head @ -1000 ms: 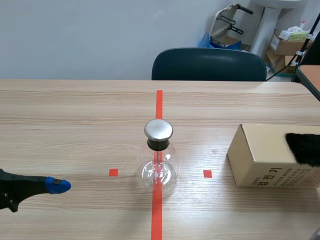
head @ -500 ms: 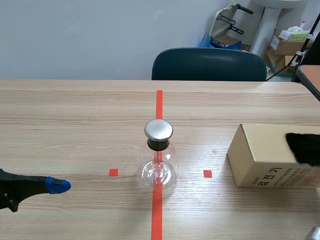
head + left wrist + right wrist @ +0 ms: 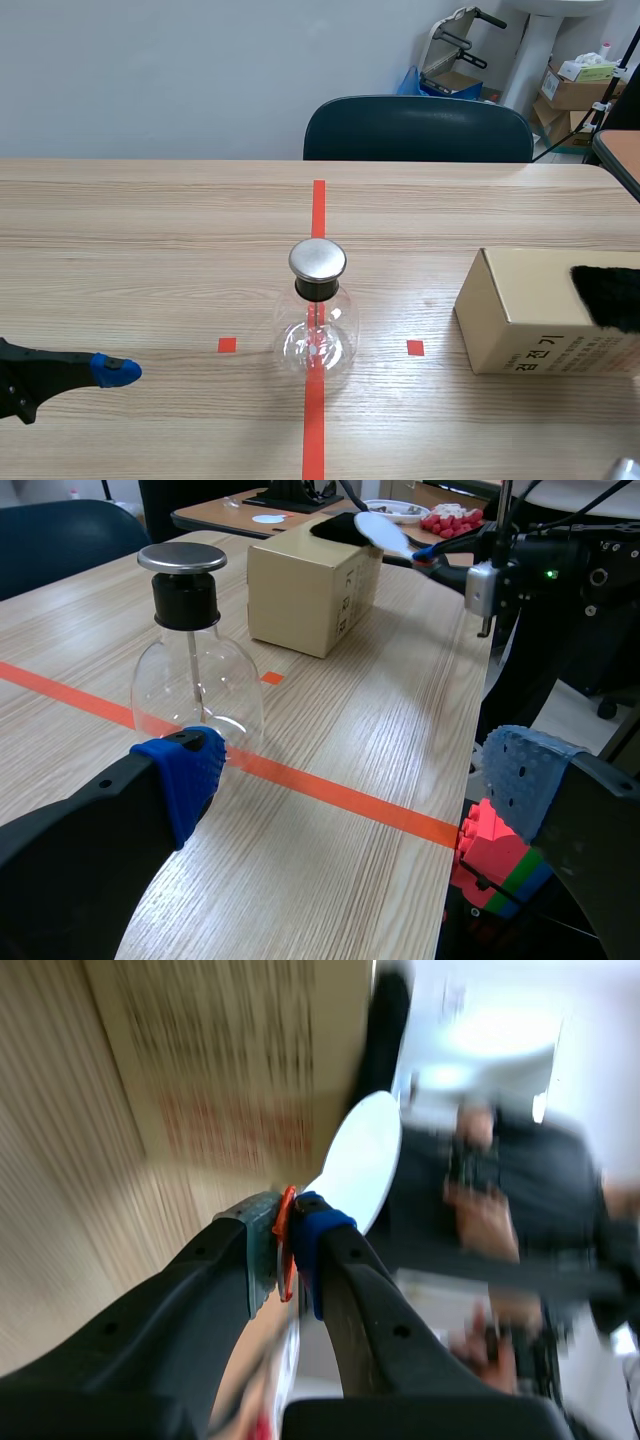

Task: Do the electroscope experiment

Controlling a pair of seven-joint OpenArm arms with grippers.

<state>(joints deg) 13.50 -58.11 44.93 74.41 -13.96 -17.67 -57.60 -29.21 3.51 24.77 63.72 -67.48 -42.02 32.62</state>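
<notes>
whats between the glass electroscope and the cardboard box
Nothing stands there: the scene view shows only bare table and one small orange-red tape square between the electroscope and the cardboard box.

The wooden table (image 3: 150, 250) carries two things. A glass flask (image 3: 316, 335) with a metal cap stands upright at its middle, on the orange-red tape line (image 3: 318, 205). A cardboard box (image 3: 530, 320) sits at the flask's 3 o'clock, apart from it, just past a small tape square (image 3: 415, 347).
</notes>
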